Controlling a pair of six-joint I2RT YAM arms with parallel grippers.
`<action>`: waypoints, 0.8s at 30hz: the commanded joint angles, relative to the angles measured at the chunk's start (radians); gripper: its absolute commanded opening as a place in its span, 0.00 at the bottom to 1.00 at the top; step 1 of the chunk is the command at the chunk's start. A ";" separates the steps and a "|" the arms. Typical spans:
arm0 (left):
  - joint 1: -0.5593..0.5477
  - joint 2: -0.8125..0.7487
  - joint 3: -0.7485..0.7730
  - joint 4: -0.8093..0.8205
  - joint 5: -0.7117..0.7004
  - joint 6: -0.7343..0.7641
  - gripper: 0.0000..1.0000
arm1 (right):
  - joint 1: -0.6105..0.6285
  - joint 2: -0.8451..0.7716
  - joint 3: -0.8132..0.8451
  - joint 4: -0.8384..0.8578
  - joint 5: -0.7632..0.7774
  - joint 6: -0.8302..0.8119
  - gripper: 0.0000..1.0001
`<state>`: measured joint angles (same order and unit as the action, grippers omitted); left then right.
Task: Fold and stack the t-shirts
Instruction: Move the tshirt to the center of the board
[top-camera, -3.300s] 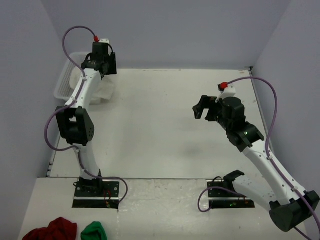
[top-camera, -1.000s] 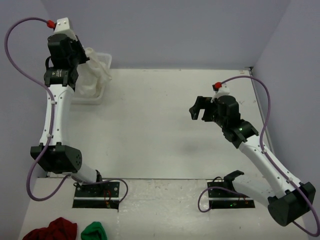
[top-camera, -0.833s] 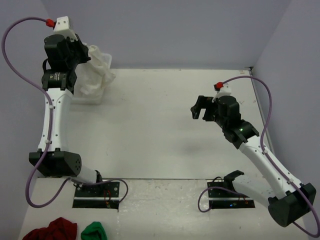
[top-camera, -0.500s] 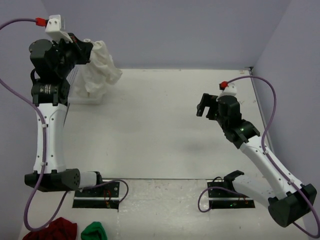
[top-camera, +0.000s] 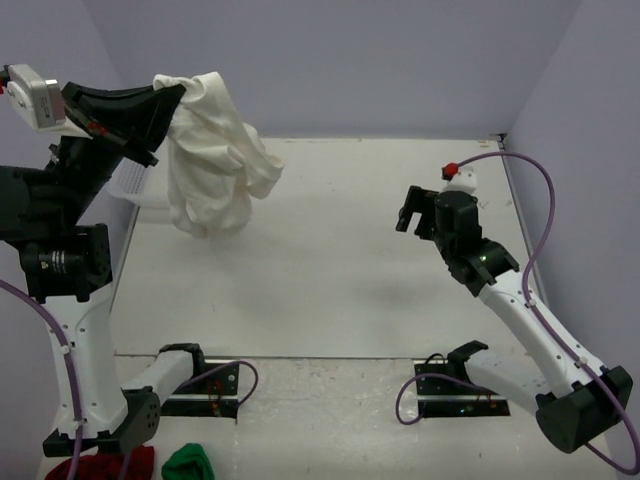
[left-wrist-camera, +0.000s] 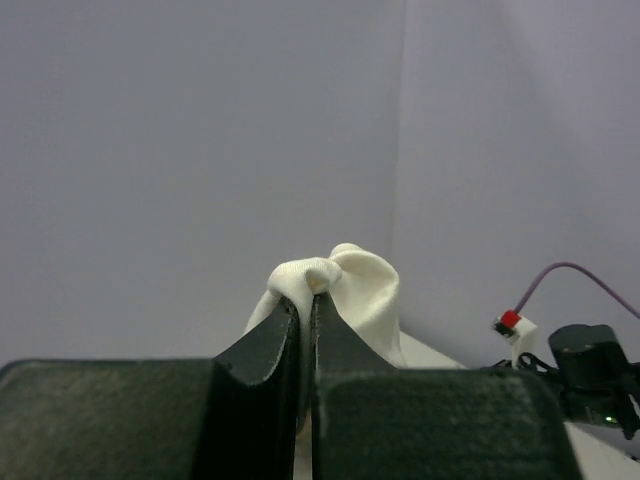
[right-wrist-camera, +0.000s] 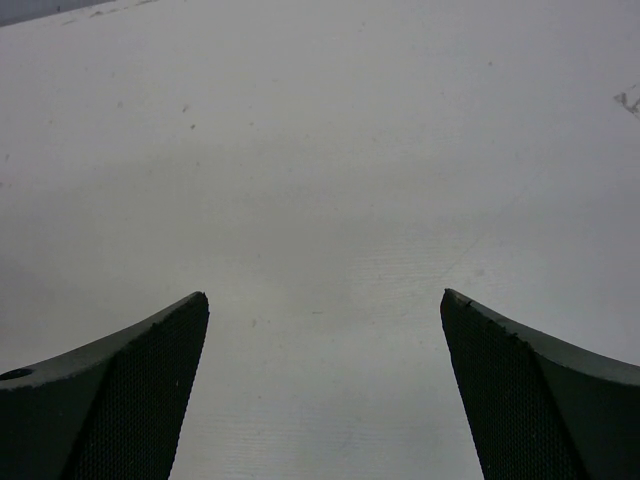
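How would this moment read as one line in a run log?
left hand: shut on t-shirt, held high, hanging bunched | right hand: open, empty, above table | fold: not started

The left arm (top-camera: 78, 340) and the right arm (top-camera: 530, 320) have smooth white shells between bulky black joint housings. A purple cable (top-camera: 545, 210) loops along each arm, and near the right wrist there is a small white box (top-camera: 462, 180) with a red cap (top-camera: 451, 168). A black base plate (top-camera: 462, 405) sits under each arm at the near edge. The right gripper (right-wrist-camera: 325, 294) has black fingers (right-wrist-camera: 125, 400) with a fine mesh texture.
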<state>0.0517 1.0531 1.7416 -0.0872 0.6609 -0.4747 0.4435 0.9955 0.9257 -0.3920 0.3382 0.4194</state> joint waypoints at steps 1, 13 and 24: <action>-0.003 0.005 0.007 0.141 0.103 -0.113 0.00 | 0.004 -0.003 0.051 -0.028 0.117 0.031 0.99; -0.001 0.051 -0.062 0.125 0.140 -0.200 0.00 | -0.040 0.032 0.196 -0.103 0.318 0.027 0.99; -0.442 0.148 -0.432 0.139 -0.138 -0.038 0.00 | -0.089 0.040 0.383 -0.134 0.239 -0.051 0.99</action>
<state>-0.2707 1.1698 1.3323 0.0154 0.6491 -0.5846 0.3588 1.0294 1.2579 -0.5056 0.5861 0.4007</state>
